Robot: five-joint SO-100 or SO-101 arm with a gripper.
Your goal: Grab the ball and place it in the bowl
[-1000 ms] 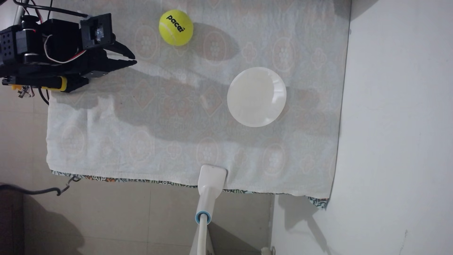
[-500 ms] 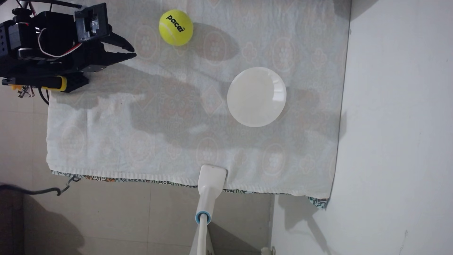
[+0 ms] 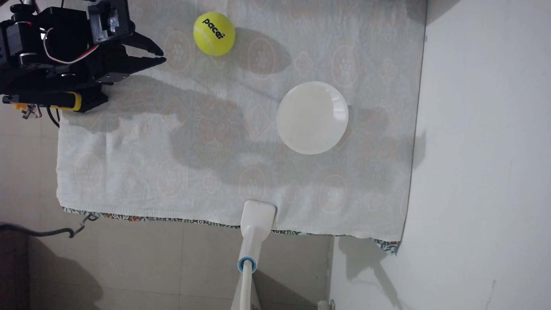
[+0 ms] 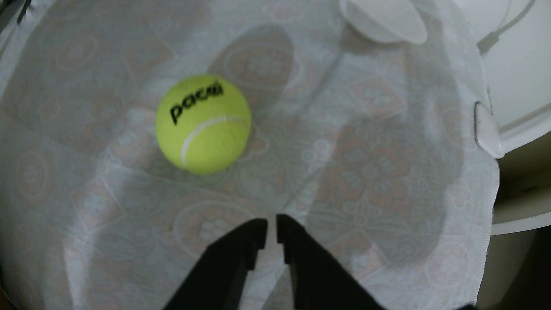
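The step in hand looks like the reach toward the ball [image 3: 214, 33]: nothing is gripped yet, and the black pincer [image 3: 162, 57] hangs at the left of the fixed view with the ball apart from its tips at about 2 o'clock. Its two fingers are nearly pressed together, only a narrow slit between the tips, which the wrist view makes plain, where the pincer [image 4: 271, 222] rises from 6 o'clock and the ball [image 4: 203, 123] lies off toward 11 o'clock. The next move, as I judge it, calls for spreading the fingers wide (far wider than the present slit, since the ball is much broader than it), swinging toward the ball and coming down around its middle. The ball is a fuzzy yellow-green sphere with black lettering and a curved white seam; its felt should give the hard, angular fingers some bite. The bowl [image 3: 312, 117] is round, white, thin and empty, lying well apart from the ball at about 4 o'clock from it in the fixed view. Both rest on a pale woven cloth [image 3: 149, 167] with a faint floral pattern, slightly wrinkled, spread over the surface.
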